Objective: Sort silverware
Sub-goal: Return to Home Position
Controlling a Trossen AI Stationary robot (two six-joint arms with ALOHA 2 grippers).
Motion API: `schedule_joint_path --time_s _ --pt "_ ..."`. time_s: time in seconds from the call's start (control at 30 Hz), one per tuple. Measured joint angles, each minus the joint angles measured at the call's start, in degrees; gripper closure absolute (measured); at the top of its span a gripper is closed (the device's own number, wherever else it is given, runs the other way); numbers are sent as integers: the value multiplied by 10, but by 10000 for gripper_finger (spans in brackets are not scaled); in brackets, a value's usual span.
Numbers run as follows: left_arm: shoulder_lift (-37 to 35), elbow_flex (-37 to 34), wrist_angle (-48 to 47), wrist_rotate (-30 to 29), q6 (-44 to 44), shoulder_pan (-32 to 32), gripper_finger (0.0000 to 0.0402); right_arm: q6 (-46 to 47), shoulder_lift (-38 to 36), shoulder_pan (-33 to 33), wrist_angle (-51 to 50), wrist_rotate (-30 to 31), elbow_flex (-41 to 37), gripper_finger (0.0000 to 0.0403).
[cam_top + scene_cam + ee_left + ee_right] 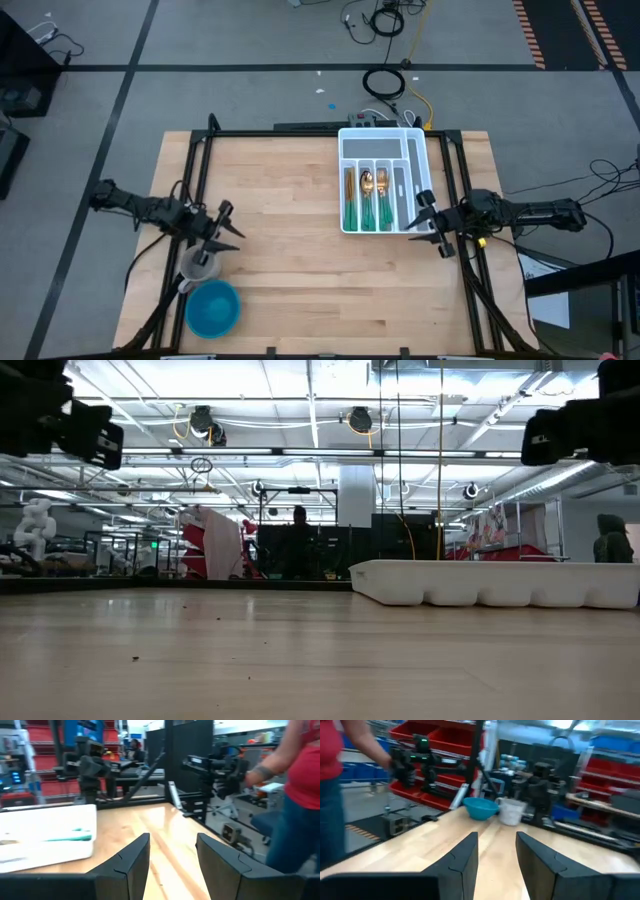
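High view, step: judged as the return to home. The silverware [367, 200] lies in the long compartments of the white tray [380, 146], and none shows loose on the table [290, 200].
High view, grippers: the left gripper [230, 227] hangs over the table's left side, near the grey mug [200, 266] and blue bowl [212, 308]. The right gripper [430, 222] is just beside the tray's right wall. Both are spread and hold nothing.
High view, next move: judged to call only for parking both arms clear of the tray, with no grasp.
Low view, tray: matte white moulded plastic with a scalloped base, flat on pale wood. Its wall hides the contents.
Left wrist view: the fingers are dark, angular and apart. One teal handle shows in the tray. A person [300, 780] in a red top stands beyond the table.
Right wrist view: the fingers are apart and empty. The bowl is smooth and rounded, the mug pale and cylindrical.
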Motion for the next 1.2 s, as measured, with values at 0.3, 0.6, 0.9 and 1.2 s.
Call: schedule_joint_path --time_s 0.3,0.6,0.9,1.2 --pt "0 0 11 33 -1 71 233 -12 0 0 8 42 0 280" --pt "0 0 10 -11 -5 82 233 69 0 0 -26 -103 0 280" --pt "0 0 11 -12 -5 81 233 72 0 0 -31 -64 0 280" --pt "0 0 11 -12 -5 81 233 72 0 0 -31 -64 0 280"
